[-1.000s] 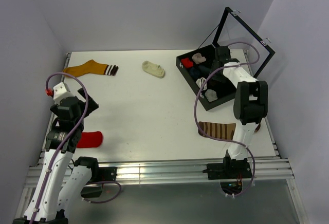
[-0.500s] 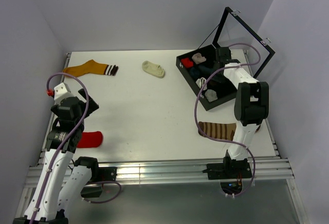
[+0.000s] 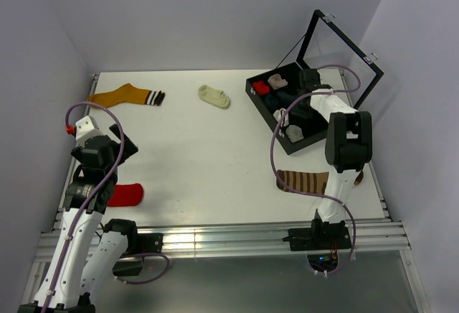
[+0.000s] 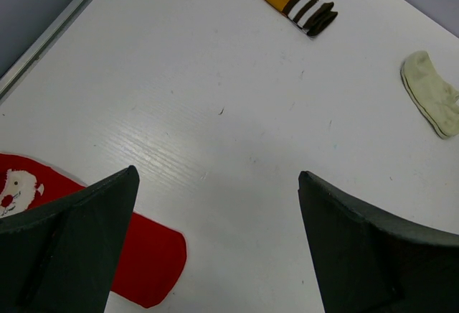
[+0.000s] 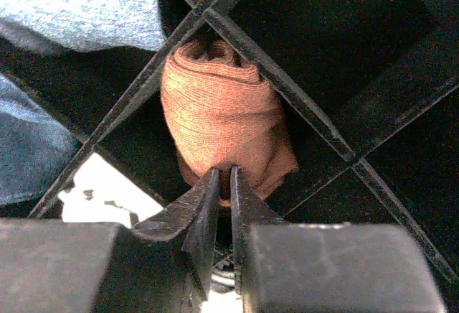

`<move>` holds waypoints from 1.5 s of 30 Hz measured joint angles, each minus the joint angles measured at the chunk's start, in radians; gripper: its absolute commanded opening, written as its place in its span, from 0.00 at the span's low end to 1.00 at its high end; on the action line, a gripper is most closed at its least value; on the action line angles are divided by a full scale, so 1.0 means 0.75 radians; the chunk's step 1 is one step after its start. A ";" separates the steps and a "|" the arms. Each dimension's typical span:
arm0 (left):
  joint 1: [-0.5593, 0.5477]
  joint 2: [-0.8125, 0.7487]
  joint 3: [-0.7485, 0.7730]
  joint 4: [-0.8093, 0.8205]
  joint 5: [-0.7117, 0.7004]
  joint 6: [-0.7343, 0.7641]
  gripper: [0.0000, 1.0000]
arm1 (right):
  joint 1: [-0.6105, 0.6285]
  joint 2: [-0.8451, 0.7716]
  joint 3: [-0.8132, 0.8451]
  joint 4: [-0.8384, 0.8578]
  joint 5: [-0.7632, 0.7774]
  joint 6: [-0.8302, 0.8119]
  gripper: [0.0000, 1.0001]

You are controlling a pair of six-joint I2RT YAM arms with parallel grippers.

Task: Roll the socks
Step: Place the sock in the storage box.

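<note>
My right gripper (image 5: pixel 224 173) is down in a compartment of the black divided box (image 3: pixel 259 105). Its jaws are pinched shut on a fold of a rolled brown sock (image 5: pixel 219 115). In the top view this gripper (image 3: pixel 301 106) is over the box's middle. A dark brown sock with pale stripes (image 3: pixel 305 181) lies flat by the right arm's base. A red sock (image 3: pixel 125 194) lies at the near left and also shows in the left wrist view (image 4: pixel 147 259). A cream ankle sock (image 3: pixel 214 96) lies far centre. My left gripper (image 4: pixel 217 176) is open and empty above the table, beside the red sock.
An orange sock with a striped cuff (image 3: pixel 125 95) lies at the far left. The box's lid (image 3: pixel 344 51) stands open at the back right. Other rolled socks (image 3: pixel 276 81) sit in the box's compartments. Walls close the table at left, back and right.
The right arm has shifted very slightly over the box. The left arm and the loose socks have not moved.
</note>
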 measured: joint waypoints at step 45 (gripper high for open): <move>0.000 -0.038 -0.003 0.009 0.000 -0.001 0.99 | -0.092 0.076 0.162 0.191 -0.053 -0.043 0.15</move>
